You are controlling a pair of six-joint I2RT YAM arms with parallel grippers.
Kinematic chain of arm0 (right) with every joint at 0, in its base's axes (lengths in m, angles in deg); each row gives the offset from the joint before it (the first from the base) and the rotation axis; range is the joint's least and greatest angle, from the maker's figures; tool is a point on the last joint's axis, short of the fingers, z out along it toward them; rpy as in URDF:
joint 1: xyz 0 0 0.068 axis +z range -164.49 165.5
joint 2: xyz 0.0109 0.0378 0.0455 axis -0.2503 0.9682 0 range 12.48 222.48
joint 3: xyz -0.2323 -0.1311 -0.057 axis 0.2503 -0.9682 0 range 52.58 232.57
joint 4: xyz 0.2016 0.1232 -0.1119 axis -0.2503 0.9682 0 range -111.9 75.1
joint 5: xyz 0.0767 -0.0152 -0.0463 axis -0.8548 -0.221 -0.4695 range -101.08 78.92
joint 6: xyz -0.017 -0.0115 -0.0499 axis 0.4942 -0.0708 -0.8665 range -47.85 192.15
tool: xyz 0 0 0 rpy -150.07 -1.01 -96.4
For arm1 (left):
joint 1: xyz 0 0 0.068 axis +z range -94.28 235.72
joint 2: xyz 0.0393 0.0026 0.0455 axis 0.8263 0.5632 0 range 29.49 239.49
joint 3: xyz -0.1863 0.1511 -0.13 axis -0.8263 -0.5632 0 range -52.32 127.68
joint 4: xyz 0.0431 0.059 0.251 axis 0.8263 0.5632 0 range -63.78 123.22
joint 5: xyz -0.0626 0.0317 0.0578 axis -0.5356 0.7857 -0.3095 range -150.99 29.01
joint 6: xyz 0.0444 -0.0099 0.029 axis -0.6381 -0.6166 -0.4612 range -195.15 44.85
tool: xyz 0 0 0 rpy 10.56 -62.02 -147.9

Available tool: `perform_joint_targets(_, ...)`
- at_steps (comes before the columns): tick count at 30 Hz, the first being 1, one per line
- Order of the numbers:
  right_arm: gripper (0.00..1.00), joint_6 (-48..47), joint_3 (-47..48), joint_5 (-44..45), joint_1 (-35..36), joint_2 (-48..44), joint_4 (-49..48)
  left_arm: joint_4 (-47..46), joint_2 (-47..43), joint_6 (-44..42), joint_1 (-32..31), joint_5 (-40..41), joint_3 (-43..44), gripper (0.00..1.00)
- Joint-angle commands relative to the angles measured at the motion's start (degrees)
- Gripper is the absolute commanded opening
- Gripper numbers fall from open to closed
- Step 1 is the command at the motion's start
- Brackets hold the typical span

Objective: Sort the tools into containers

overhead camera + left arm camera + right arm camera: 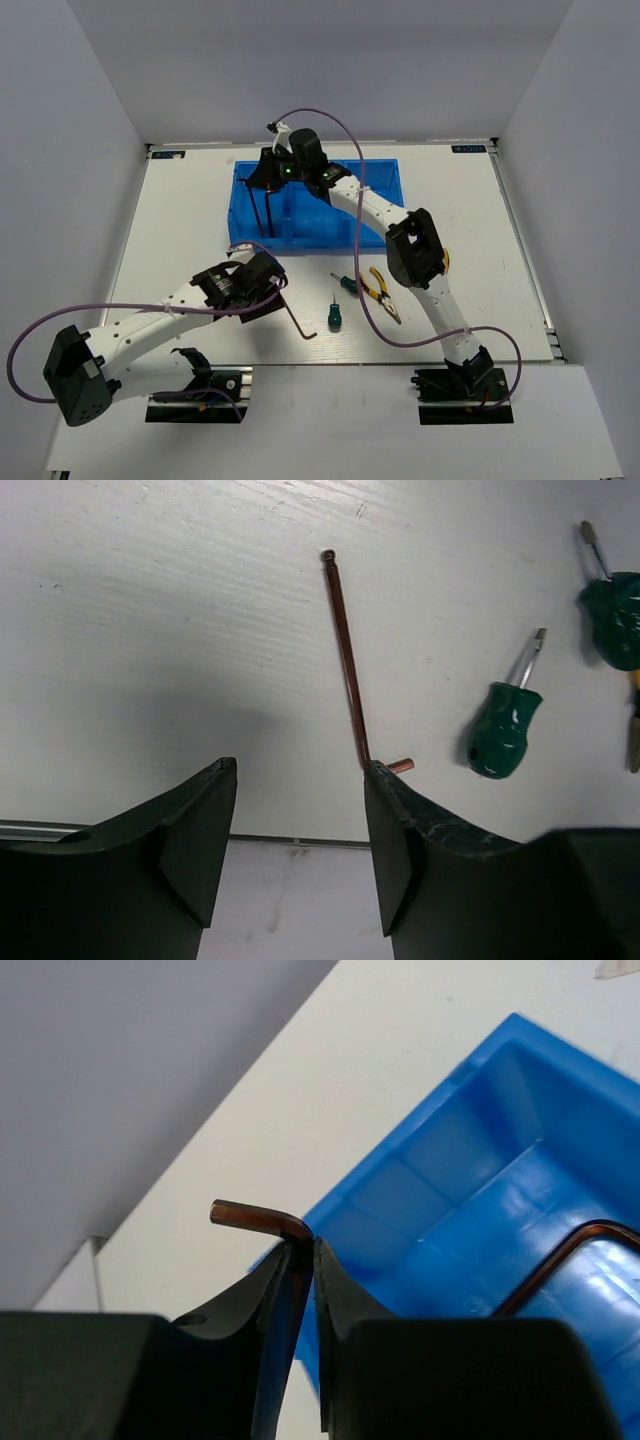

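Over the left compartment of the blue bin tray (pixel 420 1175), right gripper (pixel 305 1252) pinches a hex key (pixel 245 1214): drop-off step, next probably release; left gripper (pixel 300 780) spread beside second hex key (pixel 345 650).

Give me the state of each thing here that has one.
Right gripper: jaws shut on the held hex key.
Held hex key: clamped near its bend, off the table.
Left gripper: jaws open, empty.
Loose hex key: lying flat, ungrasped.
Near screwdriver: lying on table.
Far screwdriver: lying on table.
Pliers: lying on table.
Blue bin: upright, open-topped.
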Motion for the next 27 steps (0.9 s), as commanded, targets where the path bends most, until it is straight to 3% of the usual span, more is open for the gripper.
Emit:
perform_joint_targets(1,0.21,-4.6,0.7,4.2,-2.0,-0.7,-4.3,-1.9,2.8,0.5,-0.3,0.7,1.7,0.64)
perform_joint_targets(5,0.21,-8.7,-0.2,5.1,-2.6,-1.3,-2.4,-5.3,7.6,-0.2,-0.8,-1.2,1.7,0.64)
perform_joint_targets(8,0.26,-10.4,0.7,6.5,-2.7,-1.2,-1.5,-6.7,9.8,-0.7,-1.3,-1.7,2.8,0.64)
perform_joint_targets(9,0.34,-11.1,1.0,7.0,-2.9,-1.2,-1.1,-6.7,9.8,-0.7,-1.3,-1.7,2.8,0.64)
perform_joint_targets(12,0.34,-12.0,0.8,6.5,-3.1,-2.3,-0.5,-7.4,10.5,-0.7,-1.8,-1.2,2.8,0.64)
perform_joint_targets(19,0.41,-14.5,-5.8,8.0,-5.6,-13.1,4.9,-7.6,16.3,-0.7,-3.0,-0.7,5.4,0.63)
perform_joint_targets(23,0.35,-20.3,-14.6,10.5,-8.4,-25.9,12.5,-6.0,21.7,-0.2,-4.2,-0.1,7.3,0.56)
perform_joint_targets(24,0.35,-21.2,-22.9,10.7,-10.1,-28.0,13.1,-6.0,22.8,-0.2,-4.2,-0.1,7.3,0.55)
perform_joint_targets(26,0.35,-24.2,-29.0,10.7,-11.3,-37.0,13.0,-6.0,25.5,0.4,-4.8,-0.1,7.9,0.53)
perform_joint_targets(27,0.35,-24.9,-37.7,10.6,-13.3,-39.2,13.2,-6.0,26.4,1.0,-5.3,-0.1,7.9,0.53)
